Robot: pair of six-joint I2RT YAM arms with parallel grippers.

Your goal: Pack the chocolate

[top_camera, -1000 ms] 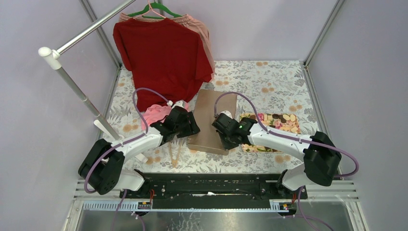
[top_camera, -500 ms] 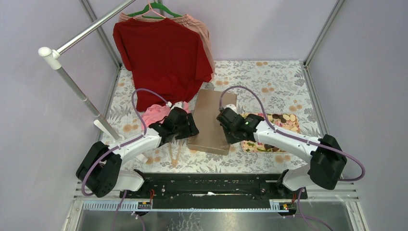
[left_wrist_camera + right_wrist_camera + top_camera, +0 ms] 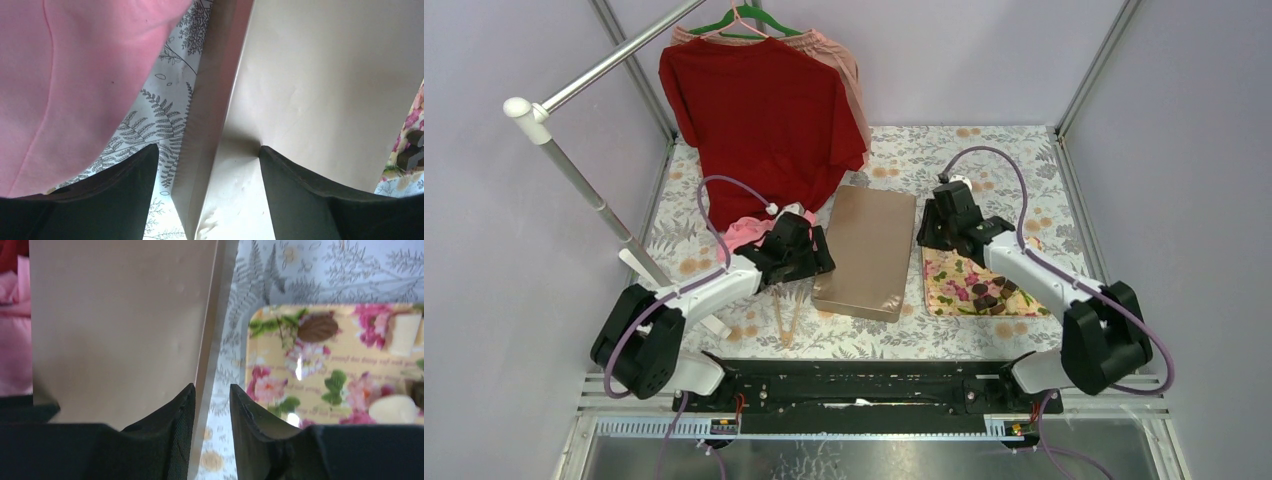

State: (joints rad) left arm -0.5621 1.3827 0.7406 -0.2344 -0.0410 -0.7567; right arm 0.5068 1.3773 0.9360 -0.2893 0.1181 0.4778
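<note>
Several chocolates (image 3: pixel 987 293) lie loose on the tray (image 3: pixel 944 290) just right of the box (image 3: pixel 864 250), whose lid is on. Left tool (image 3: pixel 207 165) straddles the box's left edge, parted; right tool (image 3: pixel 210 405) is narrowly open, holding nothing. Packing looks unfinished.

Narrow gap between box (image 3: pixel 865 252) and tray (image 3: pixel 980 285), seemingly passable.

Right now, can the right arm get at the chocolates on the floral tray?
Probably yes. The right end effector hovers at the tray's far left corner, beside the brown box, with nothing lying over the chocolates. Its narrowly open jaws hold nothing.
</note>
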